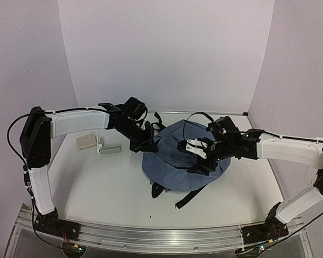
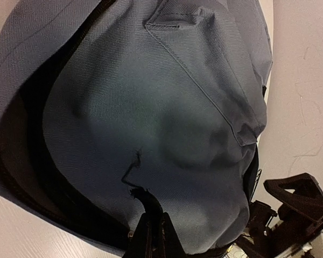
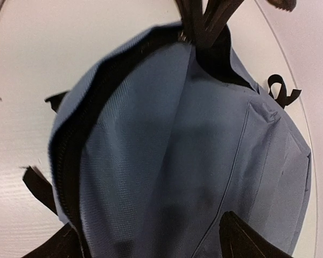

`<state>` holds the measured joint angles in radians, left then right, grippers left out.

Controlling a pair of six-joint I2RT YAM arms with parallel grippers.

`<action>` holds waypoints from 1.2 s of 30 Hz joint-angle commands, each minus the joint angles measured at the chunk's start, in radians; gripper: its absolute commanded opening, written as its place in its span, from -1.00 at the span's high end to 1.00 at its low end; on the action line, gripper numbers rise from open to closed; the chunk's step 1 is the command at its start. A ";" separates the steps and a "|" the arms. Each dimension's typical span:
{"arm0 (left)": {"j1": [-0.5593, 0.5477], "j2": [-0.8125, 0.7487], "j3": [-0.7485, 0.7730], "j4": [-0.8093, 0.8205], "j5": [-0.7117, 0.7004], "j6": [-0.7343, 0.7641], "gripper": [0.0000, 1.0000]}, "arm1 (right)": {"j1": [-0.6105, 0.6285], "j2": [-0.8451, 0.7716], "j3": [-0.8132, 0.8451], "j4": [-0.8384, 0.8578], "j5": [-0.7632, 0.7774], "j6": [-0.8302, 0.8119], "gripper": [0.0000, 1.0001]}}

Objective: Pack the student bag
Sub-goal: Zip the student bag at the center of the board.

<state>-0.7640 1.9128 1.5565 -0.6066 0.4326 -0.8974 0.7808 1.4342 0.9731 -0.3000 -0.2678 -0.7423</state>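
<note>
The student bag (image 1: 175, 164) is a blue-grey backpack lying in the middle of the table, its dark zip opening gaping along one side (image 3: 81, 140). My left gripper (image 1: 151, 144) is shut on the bag's fabric edge at the end of the zip; its dark fingers (image 3: 204, 21) pinch that edge in the right wrist view. In the left wrist view the bag (image 2: 167, 107) fills the frame above those fingers (image 2: 153, 236). My right gripper (image 1: 197, 158) hovers over the bag's front panel, open, with nothing between its fingers (image 3: 247, 242).
Two small pale objects lie on the table to the left of the bag, a beige one (image 1: 86, 141) and a grey-white one (image 1: 109, 149). Black straps (image 1: 185, 198) trail from the bag's near side. White walls close in the back and sides.
</note>
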 commanded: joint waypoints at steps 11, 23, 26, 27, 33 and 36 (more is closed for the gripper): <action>0.013 -0.037 0.034 0.056 -0.011 -0.044 1.00 | 0.067 0.145 0.211 0.056 -0.219 0.440 -0.77; 0.072 -0.056 0.004 0.061 -0.009 -0.059 1.00 | 0.139 0.296 0.230 0.168 -0.012 0.580 0.62; 0.103 -0.056 0.009 0.031 -0.029 -0.039 1.00 | 0.146 0.240 0.192 0.158 0.005 0.527 1.00; 0.118 -0.054 0.011 0.022 -0.038 -0.031 0.99 | 0.150 0.210 0.169 0.144 0.008 0.495 1.00; 0.200 -0.026 0.042 -0.005 -0.067 0.018 1.00 | 0.159 0.013 -0.026 0.000 0.046 0.229 1.00; 0.205 -0.011 0.063 -0.007 -0.052 0.029 1.00 | 0.157 -0.130 -0.143 -0.059 0.094 0.082 1.00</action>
<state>-0.6206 1.9137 1.5570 -0.6262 0.4871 -0.9113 0.9310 1.4798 0.9639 -0.1370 -0.2197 -0.4219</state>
